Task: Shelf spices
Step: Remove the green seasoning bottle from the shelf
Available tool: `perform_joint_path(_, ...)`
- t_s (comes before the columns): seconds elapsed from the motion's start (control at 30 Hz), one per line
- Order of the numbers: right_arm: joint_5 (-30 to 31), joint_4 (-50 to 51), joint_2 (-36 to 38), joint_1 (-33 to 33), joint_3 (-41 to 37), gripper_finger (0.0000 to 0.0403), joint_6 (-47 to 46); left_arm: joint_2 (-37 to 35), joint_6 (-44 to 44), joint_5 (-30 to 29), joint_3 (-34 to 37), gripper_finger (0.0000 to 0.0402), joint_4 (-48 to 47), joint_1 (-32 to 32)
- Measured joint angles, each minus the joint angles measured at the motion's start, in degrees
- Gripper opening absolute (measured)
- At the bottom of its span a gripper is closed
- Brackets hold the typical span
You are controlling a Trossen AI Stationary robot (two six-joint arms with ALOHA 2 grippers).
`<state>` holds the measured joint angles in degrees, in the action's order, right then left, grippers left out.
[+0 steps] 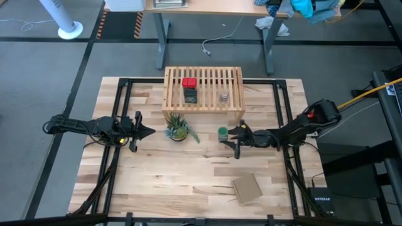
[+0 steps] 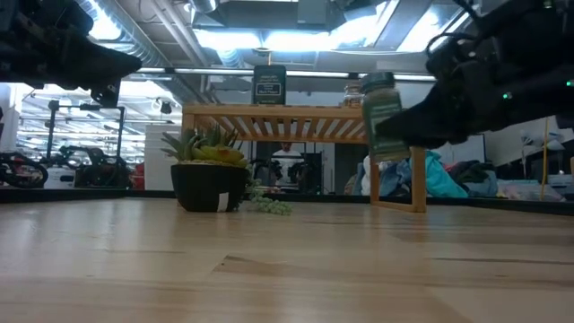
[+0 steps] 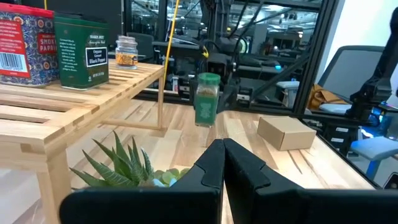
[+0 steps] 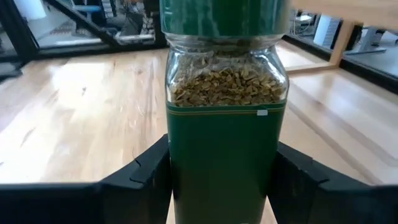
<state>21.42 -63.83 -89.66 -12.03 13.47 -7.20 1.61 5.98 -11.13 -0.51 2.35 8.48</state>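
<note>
Near mid-desk, right of the plant (image 1: 178, 130), the right gripper (image 1: 230, 139) clasps the green-capped jar (image 1: 222, 132) aloft before the shelf (image 1: 203, 85). Up there: red tin (image 1: 188, 82), dark tin (image 3: 81, 52) reading "Trader Joe's… Black Pepper", tiny jar (image 1: 224, 96). Toward the left edge, the left gripper (image 1: 148, 131) is clenched.

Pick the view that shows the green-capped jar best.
Right wrist view: the green-capped jar fills it, held by the right gripper, contents visible. High view shows only its cap; low and left wrist views show it small.

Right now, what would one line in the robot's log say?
right gripper: holds green-capped glass spice jar, lifted beside light-wood slatted shelf | left gripper: shut, idle
</note>
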Motion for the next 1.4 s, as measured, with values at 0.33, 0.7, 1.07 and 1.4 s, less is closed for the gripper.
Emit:
perform_joint_path(0.33, 0.0, 0.0, -8.6, 0.0, 7.2, 0.0205, 0.1, 0.0, 0.0, 0.0, 0.0, 0.0, 0.0, 0.0)
perform_joint_path(0.7, 0.0, -0.7, -15.9, 0.0, 12.4, 0.0206, 0.0, 0.0, 0.0, 0.0, 0.0, 0.0, 0.0, 0.0)
perform_joint_path(1.07, 0.0, -1.6, -22.4, 0.0, 17.7, 0.0208, 0.3, 0.0, 1.1, 0.0, 0.0, 0.0, 0.0, 0.0)
perform_joint_path(1.4, 1.5, -3.0, -27.3, 0.4, 22.2, 0.0209, 1.6, 0.0, 1.1, 0.0, 0.0, 0.0, 0.0, 0.0)
